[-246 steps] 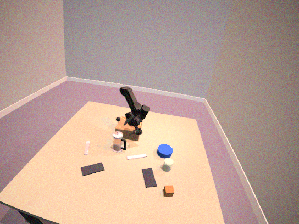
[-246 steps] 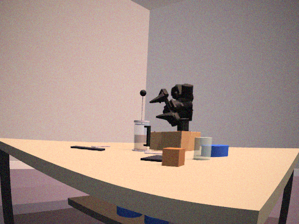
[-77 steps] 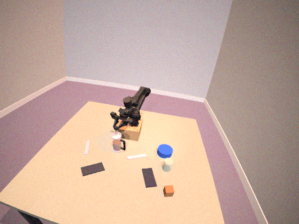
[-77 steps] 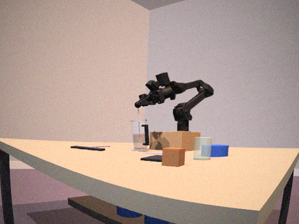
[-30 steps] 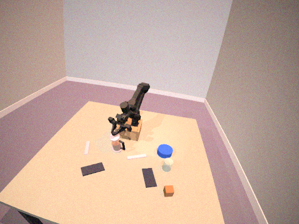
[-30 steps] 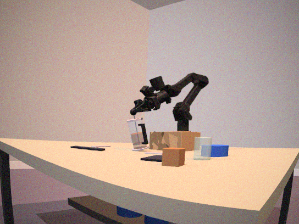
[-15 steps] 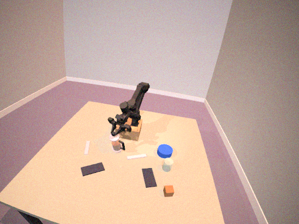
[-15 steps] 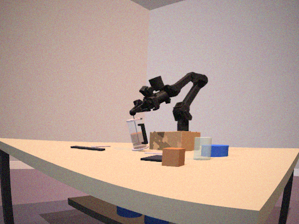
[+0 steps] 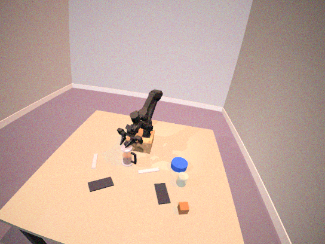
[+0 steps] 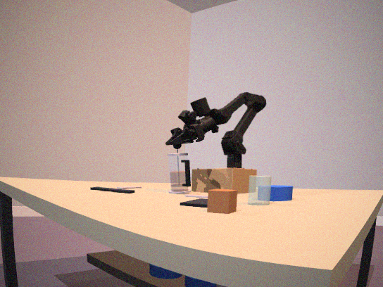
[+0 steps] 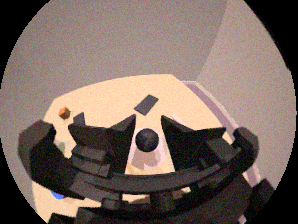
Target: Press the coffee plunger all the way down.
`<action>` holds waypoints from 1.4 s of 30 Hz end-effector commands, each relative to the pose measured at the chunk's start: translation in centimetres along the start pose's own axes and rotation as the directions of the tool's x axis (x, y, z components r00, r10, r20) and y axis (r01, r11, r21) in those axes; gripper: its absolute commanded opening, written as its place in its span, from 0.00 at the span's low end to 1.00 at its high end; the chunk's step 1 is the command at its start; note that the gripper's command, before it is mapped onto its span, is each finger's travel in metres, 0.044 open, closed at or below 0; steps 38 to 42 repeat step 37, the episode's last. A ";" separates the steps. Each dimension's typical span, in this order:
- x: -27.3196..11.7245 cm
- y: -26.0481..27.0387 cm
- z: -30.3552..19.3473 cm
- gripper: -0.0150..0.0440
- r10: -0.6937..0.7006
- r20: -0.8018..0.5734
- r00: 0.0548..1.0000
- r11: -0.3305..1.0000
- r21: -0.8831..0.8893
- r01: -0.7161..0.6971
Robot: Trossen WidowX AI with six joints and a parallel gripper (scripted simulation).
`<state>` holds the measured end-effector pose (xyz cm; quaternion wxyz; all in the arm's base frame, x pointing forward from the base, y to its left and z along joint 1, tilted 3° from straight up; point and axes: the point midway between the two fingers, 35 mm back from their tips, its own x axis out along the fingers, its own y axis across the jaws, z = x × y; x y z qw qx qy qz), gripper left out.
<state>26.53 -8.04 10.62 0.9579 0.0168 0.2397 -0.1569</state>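
- Top view: glass coffee press (image 9: 128, 158) upright on the tan table (image 9: 74, 209), black handle turned to the right, brown liquid in the lower part. Just in front of the cardboard box (image 9: 145, 144) under the arm's base. Gripper (image 9: 128, 142) directly above the press lid, fingers (image 9: 122, 138) spread to either side and pointing down. Also on the table: two white strips (image 9: 94, 160), two dark flat slabs (image 9: 100, 183), a blue disc (image 9: 179, 164), a pale cup (image 9: 182, 179) just before the disc, an orange cube (image 9: 183, 207) nearest the front edge.
- Exterior view: press (image 10: 178, 173) standing straight, lid at the top of the glass, thin plunger rod (image 10: 177, 151) rising to a small knob just under the fingertips. Gripper (image 10: 177, 142) slanted downward over the knob, close above it; contact not resolvable at this size. Arm (image 10: 239, 116) folded in an arch back to its base on the box (image 10: 223, 179). Cube (image 10: 222, 200) and cup (image 10: 259, 190) nearer the camera, disc (image 10: 281, 193) behind the cup.
- Wrist view: dark round plunger knob (image 11: 147, 140) centred between the two fingers, a clear gap of pale lid on each side. Gripper (image 11: 145, 137) parted, gripping nothing. Both dark slabs (image 11: 147, 104) and the cube (image 11: 63, 112) visible farther out on the table.
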 end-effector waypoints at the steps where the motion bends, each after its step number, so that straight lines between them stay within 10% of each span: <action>1: 0.0 0.0 -0.1 0.73 0.000 -0.003 1.000 1.000 0.000 0.000; 7: 0.0 0.0 -0.1 1.00 0.000 -0.003 1.000 1.000 0.000 0.000; 42: -8.6 0.3 4.0 1.00 0.009 -0.025 1.000 1.000 -0.012 -0.009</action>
